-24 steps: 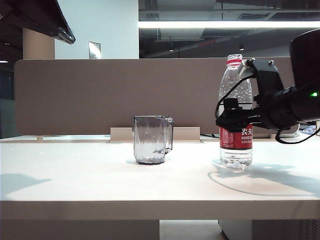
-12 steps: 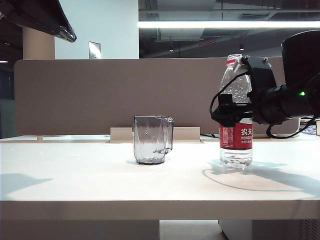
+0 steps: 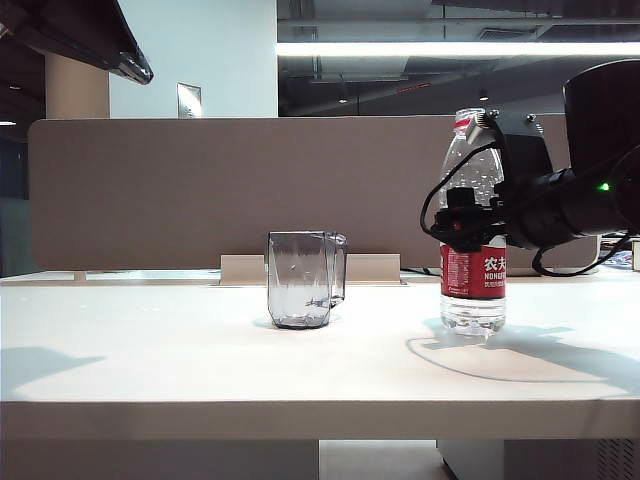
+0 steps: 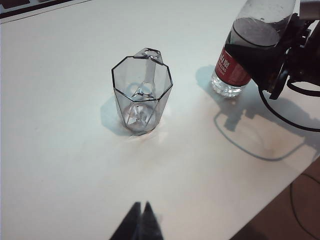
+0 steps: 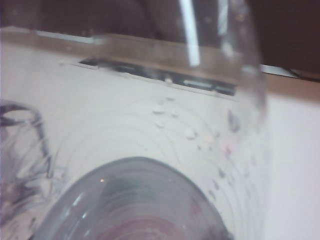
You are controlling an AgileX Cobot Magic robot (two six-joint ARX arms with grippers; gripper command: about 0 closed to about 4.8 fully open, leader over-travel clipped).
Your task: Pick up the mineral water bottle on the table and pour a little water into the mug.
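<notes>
- Presently, the bottle (image 3: 472,225) is standing upright on the table (image 3: 200,360), toward the right side in the exterior view, its red label facing the camera.
- The right gripper (image 3: 470,228) is sitting around the bottle at mid-height, just above the label, coming in level from the right; the bottle's base is resting on the table.
- Whether the jaws are pressing the plastic or standing slightly off it, I cannot tell; the right wrist view is filled with the clear bottle wall (image 5: 165,150) at very close range, and no fingers are showing there.
- The mug (image 3: 304,279) is standing upright near the middle of the table, well apart from the bottle, handle toward the bottle side; it is looking empty from above (image 4: 142,95).
- The left gripper (image 4: 141,225) is hanging above the table on the near side of the mug, touching nothing, its dark fingertips pressed together.
- In the left wrist view the bottle (image 4: 235,70) and the right arm's black wrist are sitting beyond the mug.
- A brown-grey partition (image 3: 200,190) is running behind the table.
</notes>
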